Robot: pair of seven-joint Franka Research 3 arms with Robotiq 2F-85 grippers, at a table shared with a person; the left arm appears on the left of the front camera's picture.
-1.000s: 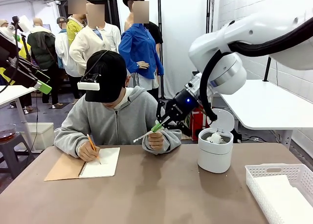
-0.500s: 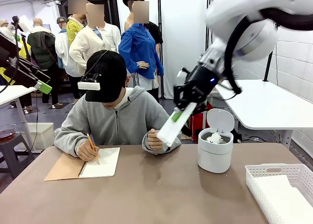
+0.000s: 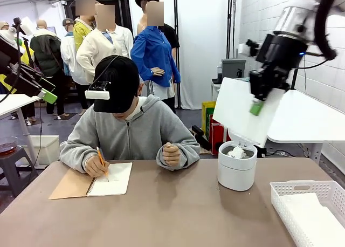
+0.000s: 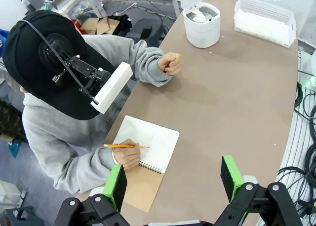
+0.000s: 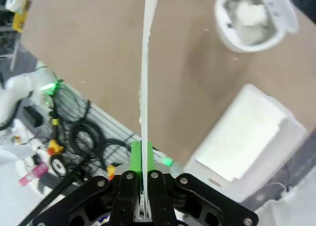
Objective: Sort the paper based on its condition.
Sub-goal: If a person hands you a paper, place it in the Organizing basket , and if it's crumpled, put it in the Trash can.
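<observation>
Sheet of paper: flat, smooth and white. It is in the air above the white bin, well off the surface. In the right wrist view it runs edge-on, straight up from between the fingers.

Right end effector: clamped on the sheet near its right edge. The green pads are pressed onto both faces of the sheet.

Bin: round, lid tipped up, standing on the right part of the surface. Crumpled wads of white paper lie inside.

Basket: white lattice plastic, at the near right corner, apart from the bin. Flat sheets lie stacked in it.

Left end effector: fingers wide apart with nothing between them. It is high over the left part of the surface, looking down on the notebook.

Person: seated at the far side, with a pencil held on the open notebook page. The other hand is a fist resting at the surface's far edge.
</observation>
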